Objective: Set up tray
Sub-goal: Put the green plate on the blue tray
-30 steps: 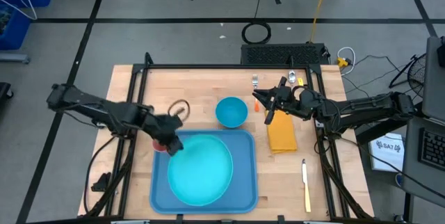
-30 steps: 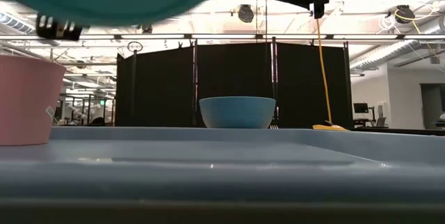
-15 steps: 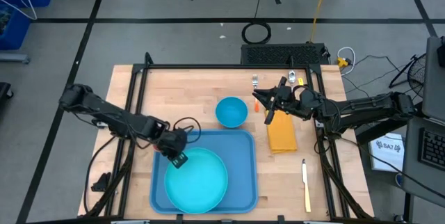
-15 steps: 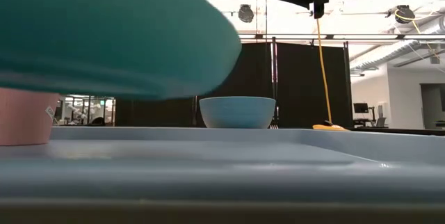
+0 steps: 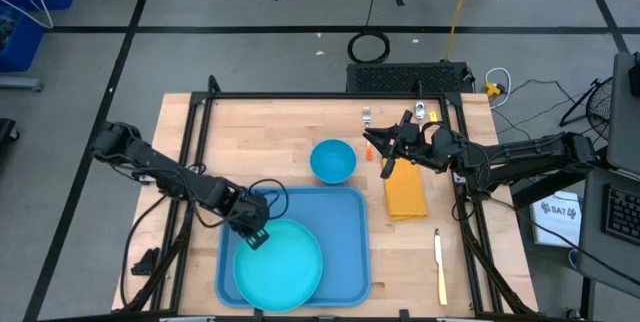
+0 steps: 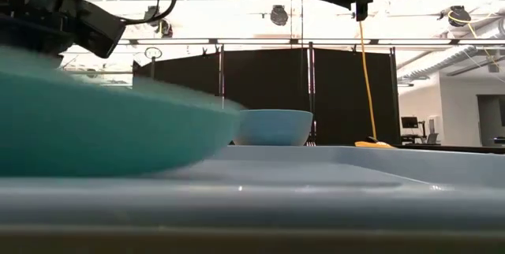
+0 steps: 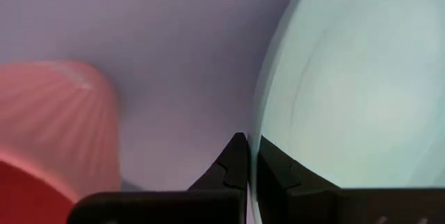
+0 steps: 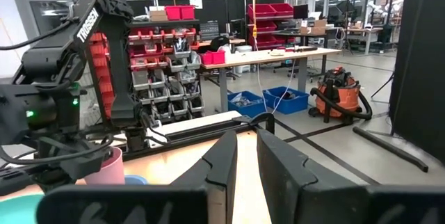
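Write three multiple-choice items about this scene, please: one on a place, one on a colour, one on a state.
1. Where is the round teal plate?
A. on the bare wooden table
B. over the large light-blue plastic tray
C. on the yellow-orange folded napkin

2. What colour is the small round bowl beyond the tray?
A. blue
B. red
C. white

3. How is the left gripper?
A. wide open above the bowl
B. shut on the plate's rim
C. resting on the napkin

Answers: 1 B, the high view shows the plate inside the tray's outline. 2 A, it looks blue in the high and low views. 3 B, the left wrist view shows both fingers pinching the rim.
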`<state>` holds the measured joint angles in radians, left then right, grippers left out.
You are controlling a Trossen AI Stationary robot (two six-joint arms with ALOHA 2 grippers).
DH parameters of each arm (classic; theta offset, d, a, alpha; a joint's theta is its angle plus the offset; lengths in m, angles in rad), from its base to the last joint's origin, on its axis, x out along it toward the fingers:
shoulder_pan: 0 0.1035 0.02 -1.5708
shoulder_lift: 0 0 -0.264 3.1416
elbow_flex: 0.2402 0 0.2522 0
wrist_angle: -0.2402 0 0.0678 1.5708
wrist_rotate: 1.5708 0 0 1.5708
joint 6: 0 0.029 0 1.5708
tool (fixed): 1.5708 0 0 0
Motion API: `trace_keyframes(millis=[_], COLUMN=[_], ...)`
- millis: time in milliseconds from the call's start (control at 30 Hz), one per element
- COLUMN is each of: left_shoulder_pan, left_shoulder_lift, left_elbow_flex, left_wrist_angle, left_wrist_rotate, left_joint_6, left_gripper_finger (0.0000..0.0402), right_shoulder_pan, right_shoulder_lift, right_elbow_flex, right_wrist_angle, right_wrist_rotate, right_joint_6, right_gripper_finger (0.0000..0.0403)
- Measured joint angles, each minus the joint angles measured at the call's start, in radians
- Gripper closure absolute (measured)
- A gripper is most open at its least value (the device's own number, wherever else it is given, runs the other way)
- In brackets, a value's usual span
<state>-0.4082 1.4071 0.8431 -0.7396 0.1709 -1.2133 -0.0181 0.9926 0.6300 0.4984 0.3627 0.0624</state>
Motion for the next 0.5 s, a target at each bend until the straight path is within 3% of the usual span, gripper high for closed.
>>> trace_keyframes(millis=[367, 500], left_shoulder_pan=[-0.009, -0.009], left_shoulder_lift=[0.0, -0.001], left_elbow_flex=[0.0, 0.0], left_wrist_angle=[-0.012, -0.001], left_wrist_rotate=[-0.012, -0.011], left_joint_6=[-0.021, -0.022], left_gripper_finger=[0.0393, 0.0353], right_shoulder_pan=[0.0, 0.0], right_shoulder_lift=[0.0, 0.0], right_elbow_flex=[0.0, 0.0], right_wrist_angle=[-0.001, -0.001], right_wrist_rotate=[-0.001, -0.001], right_joint_6=[-0.002, -0.003], right_gripper_finger=[0.0355, 0.0355])
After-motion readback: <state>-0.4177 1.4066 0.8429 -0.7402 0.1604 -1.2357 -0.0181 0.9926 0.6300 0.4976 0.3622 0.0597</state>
